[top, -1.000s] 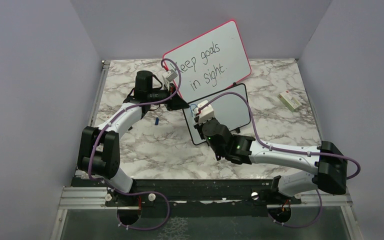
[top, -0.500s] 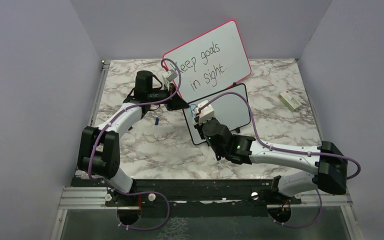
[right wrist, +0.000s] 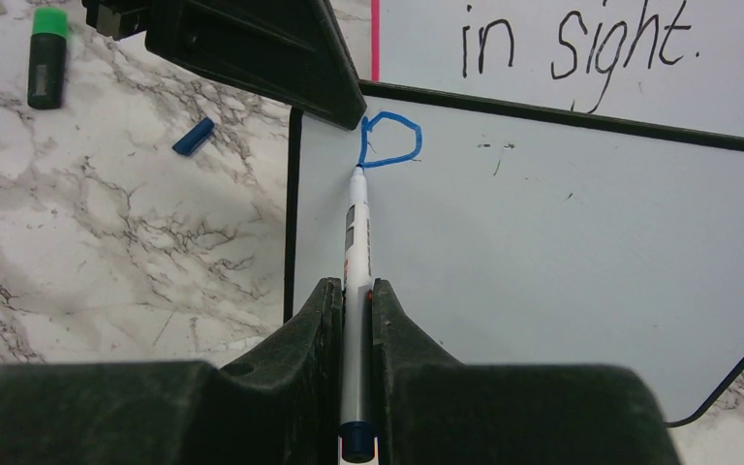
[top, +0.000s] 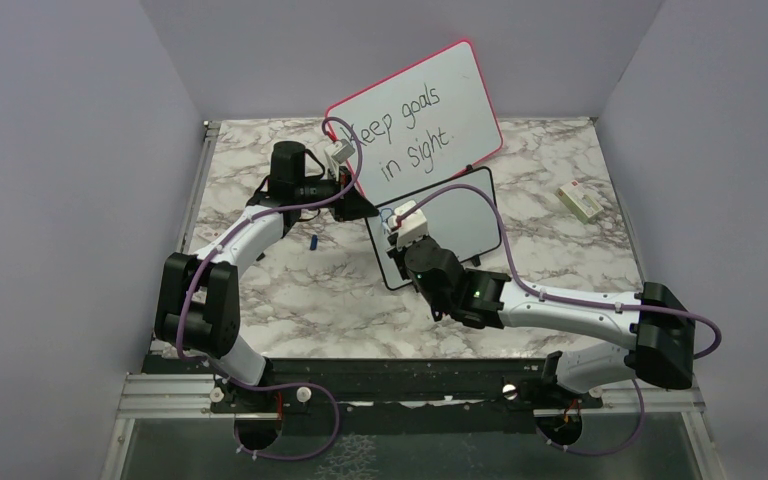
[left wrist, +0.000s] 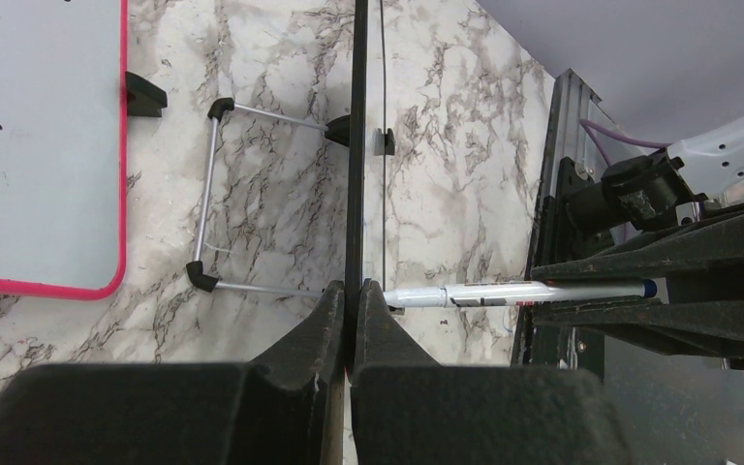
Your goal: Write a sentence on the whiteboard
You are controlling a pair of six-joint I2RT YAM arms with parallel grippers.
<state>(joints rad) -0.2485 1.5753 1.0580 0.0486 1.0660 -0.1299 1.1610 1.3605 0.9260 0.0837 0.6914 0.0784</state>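
The whiteboard (top: 455,228), small and black-framed, stands tilted on its wire stand at mid-table. My left gripper (left wrist: 354,291) is shut on its top edge, which runs edge-on between the fingers. My right gripper (right wrist: 355,286) is shut on a white marker (right wrist: 356,232) with a blue end. The marker's tip touches the board's upper left corner, at the foot of a blue loop (right wrist: 388,140). That loop is all of the sentence that shows. In the top view the right gripper (top: 401,226) sits over the board's left side, close to the left gripper (top: 364,209).
A larger pink-framed board (top: 420,115) with black writing leans behind. A blue cap (right wrist: 193,137) and a green-capped marker (right wrist: 47,56) lie on the marble to the left. A small white box (top: 580,202) lies at the right. Grey walls enclose three sides.
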